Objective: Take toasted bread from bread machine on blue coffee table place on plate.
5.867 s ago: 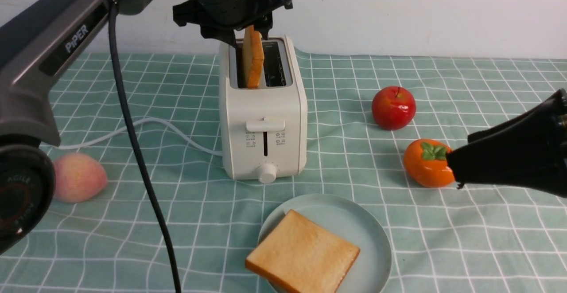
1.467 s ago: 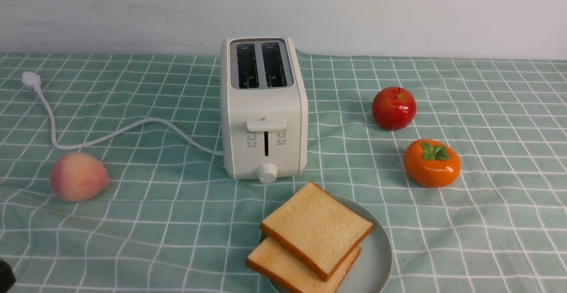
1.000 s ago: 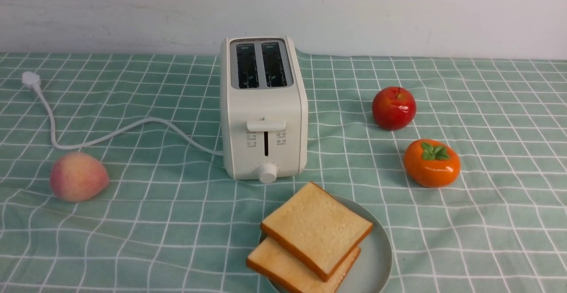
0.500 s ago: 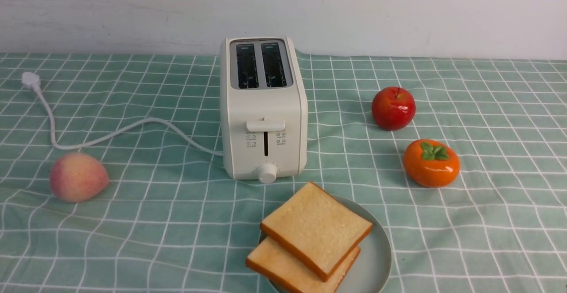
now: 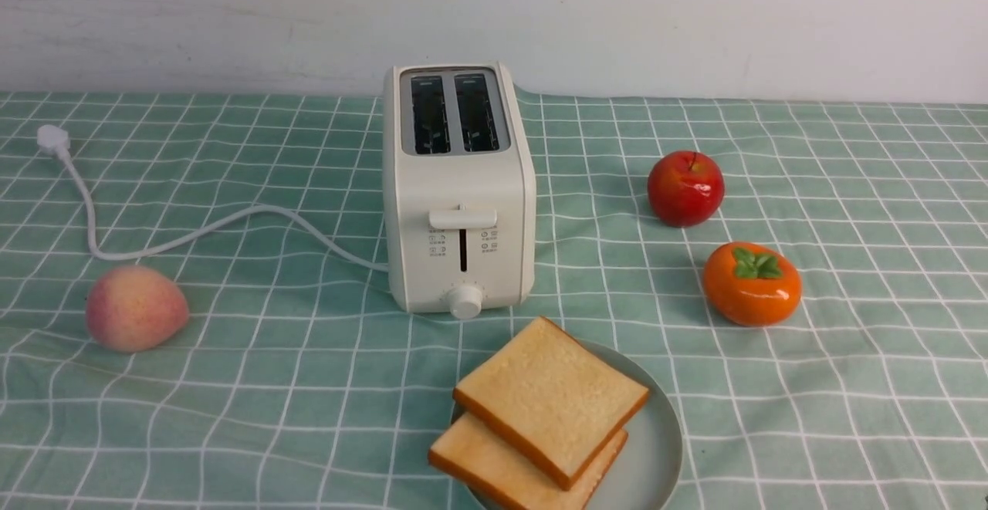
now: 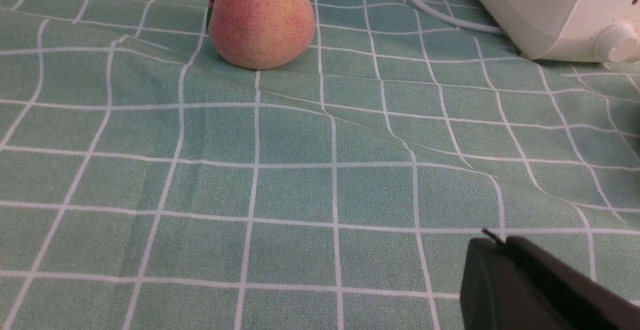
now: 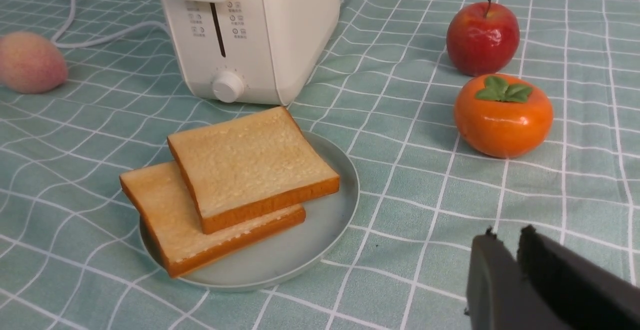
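The blue coffee table (image 5: 231,386) fills the frame. The bread machine (image 5: 460,209) stands centre, slots bare. Below it, the plate (image 5: 660,448) holds both stacked slices of toasted bread (image 5: 549,398). Peach (image 5: 136,308) left; apple (image 5: 685,187) and persimmon (image 5: 752,284) right, all well apart. The left gripper (image 6: 492,242) and right gripper (image 7: 505,242) are pressed closed, holding nothing.

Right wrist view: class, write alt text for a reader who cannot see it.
Two slices of toast lie stacked on a round plate in front of a white toaster, on a green checked tablecloth. An apple and a persimmon sit nearby; the right gripper hovers, nearly shut and empty.
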`<state>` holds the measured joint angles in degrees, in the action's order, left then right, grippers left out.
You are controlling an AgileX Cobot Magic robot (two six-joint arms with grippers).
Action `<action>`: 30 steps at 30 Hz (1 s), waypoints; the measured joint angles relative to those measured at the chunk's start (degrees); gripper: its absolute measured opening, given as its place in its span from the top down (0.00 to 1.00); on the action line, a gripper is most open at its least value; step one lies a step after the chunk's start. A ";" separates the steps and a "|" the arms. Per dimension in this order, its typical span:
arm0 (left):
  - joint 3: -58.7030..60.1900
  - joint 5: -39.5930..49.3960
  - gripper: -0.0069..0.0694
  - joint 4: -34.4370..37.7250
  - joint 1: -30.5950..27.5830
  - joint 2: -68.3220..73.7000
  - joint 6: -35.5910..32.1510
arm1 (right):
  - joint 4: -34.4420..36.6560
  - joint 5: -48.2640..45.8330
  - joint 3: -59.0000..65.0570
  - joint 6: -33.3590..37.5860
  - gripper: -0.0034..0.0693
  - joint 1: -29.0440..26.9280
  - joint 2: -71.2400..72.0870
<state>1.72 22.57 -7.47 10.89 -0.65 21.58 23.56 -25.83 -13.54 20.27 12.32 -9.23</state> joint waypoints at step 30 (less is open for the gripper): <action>0.07 0.00 0.88 0.17 -5.02 0.00 0.00 | -1.49 -0.55 0.00 1.97 0.81 -8.79 5.33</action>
<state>1.79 22.57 -7.29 5.87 -0.65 21.58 22.07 -26.38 -13.54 22.23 3.53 -3.90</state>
